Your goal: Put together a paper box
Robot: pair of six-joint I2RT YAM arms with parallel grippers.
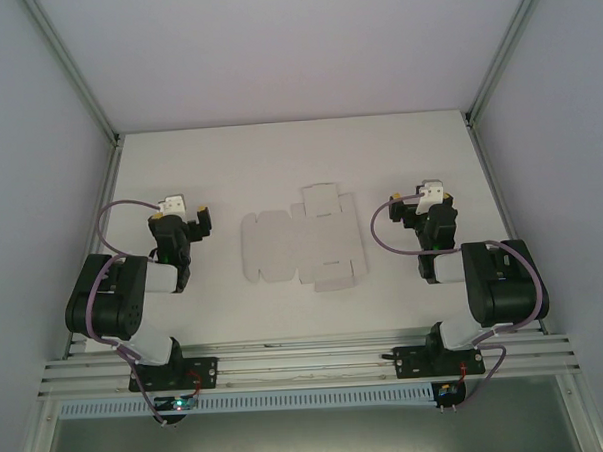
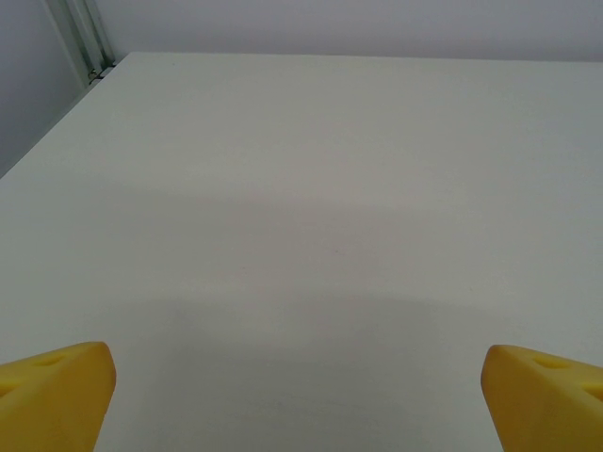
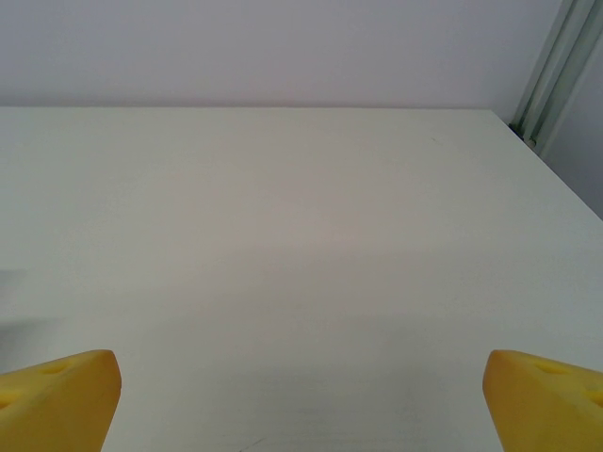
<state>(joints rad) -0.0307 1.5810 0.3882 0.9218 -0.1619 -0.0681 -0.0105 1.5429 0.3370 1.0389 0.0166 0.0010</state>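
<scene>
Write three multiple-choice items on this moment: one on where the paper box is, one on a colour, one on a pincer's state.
1. Where does the paper box lie?
A. Leaning on the back wall.
B. Flat on the middle of the table.
C. Stacked on a second box.
2. What colour are the fingertips of the left pincer?
A. Red.
B. Blue.
C. Yellow.
3. How does the right pincer stand?
A. Open and empty.
B. Shut on the box.
C. Shut on nothing.
Key: 1 B, the top view shows the unfolded sheet mid-table; 2 C, yellow tips sit at the wrist view's lower corners; 3 A, its tips stand far apart with bare table between them.
</scene>
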